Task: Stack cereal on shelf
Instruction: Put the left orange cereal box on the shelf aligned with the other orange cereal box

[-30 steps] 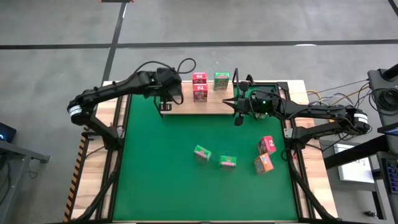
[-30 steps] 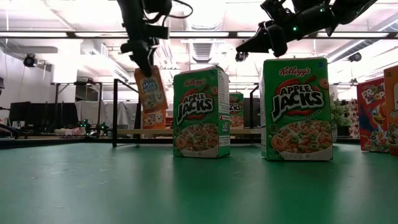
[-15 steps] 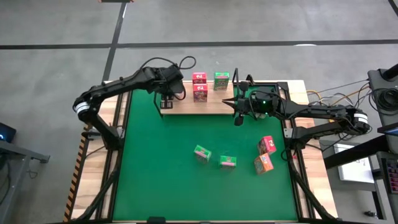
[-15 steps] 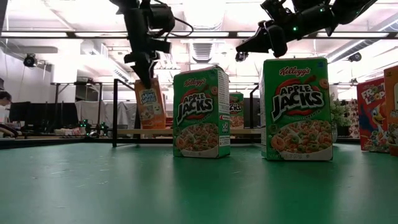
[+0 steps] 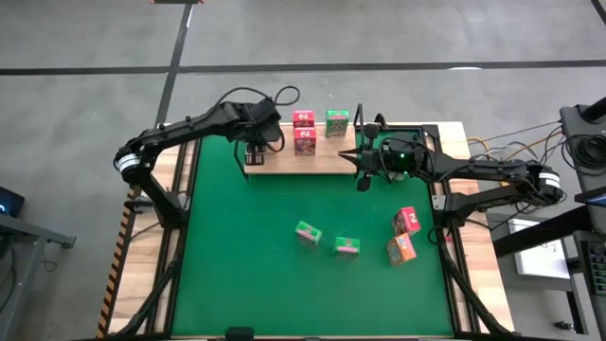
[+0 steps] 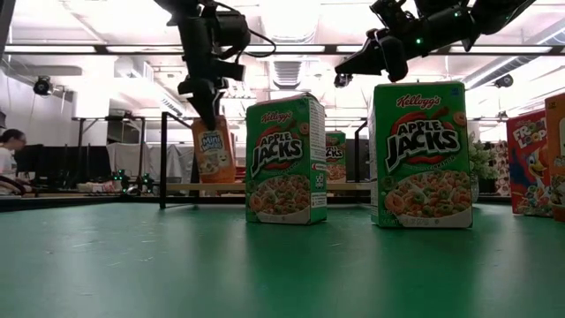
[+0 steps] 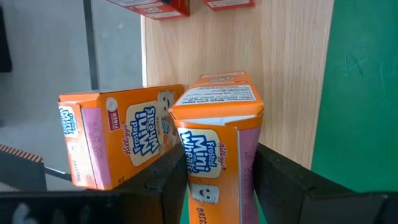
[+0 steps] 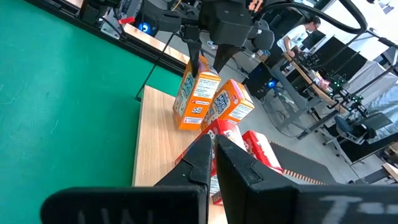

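Note:
My left gripper (image 5: 256, 148) is opening around an orange cereal box (image 6: 213, 152) over the left end of the wooden shelf board (image 5: 312, 163). A second orange box (image 7: 112, 140) stands tilted right beside it. Two pink boxes (image 5: 304, 130) and a green box (image 5: 337, 121) stand farther along the board. On the green mat lie two green boxes (image 5: 327, 240), a pink box (image 5: 407, 221) and an orange box (image 5: 401, 249). My right gripper (image 5: 360, 172) is shut and empty, held above the board's right end. My left gripper has the orange box near its upper end (image 7: 211, 180) between its two fingers (image 7: 166, 182), one on each of two opposite faces. The fingers come from above, pointing down. The box stands nearly upright below them, its lower end (image 8: 186, 126) at the board.
Thin black wire uprights (image 6: 163, 159) stand at the board's ends. The loose boxes cluster at the mat's middle and right; the mat's left and near parts (image 5: 237, 284) are bare. A person sits in the room beyond the table (image 6: 9, 155).
My left gripper has gone down and a little toward the far edge with the orange box. The box hung tilted above the board before; it now stands lower and more upright at the board's left end beside the other orange box.

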Controlling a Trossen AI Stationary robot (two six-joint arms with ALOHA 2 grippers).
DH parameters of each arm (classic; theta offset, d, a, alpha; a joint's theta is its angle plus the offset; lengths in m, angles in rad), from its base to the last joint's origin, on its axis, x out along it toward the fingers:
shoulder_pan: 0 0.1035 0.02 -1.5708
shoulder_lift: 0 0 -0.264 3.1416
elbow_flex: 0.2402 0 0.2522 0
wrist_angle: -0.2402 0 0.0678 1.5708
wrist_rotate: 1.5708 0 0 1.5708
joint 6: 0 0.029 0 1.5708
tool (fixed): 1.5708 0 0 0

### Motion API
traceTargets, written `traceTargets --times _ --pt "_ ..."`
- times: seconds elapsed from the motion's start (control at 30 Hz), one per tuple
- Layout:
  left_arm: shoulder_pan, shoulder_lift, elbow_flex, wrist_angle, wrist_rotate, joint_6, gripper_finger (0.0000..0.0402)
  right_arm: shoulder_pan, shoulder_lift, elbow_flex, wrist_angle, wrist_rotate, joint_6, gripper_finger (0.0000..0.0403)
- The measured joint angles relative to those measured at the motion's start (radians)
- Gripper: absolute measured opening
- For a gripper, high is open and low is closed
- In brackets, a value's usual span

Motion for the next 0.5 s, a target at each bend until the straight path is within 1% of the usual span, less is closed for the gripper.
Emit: traceTargets --times 0.27,0.5 --pt "0.005 0.000 0.000 0.031 0.000 0.000 0.0175 0.000 0.000 0.000 0.000 0.000 -0.004 0.0013" --pt "0.005 0.000 0.000 0.031 0.000 0.000 0.0179 0.000 0.000 0.000 0.000 0.000 -0.006 0.0013"
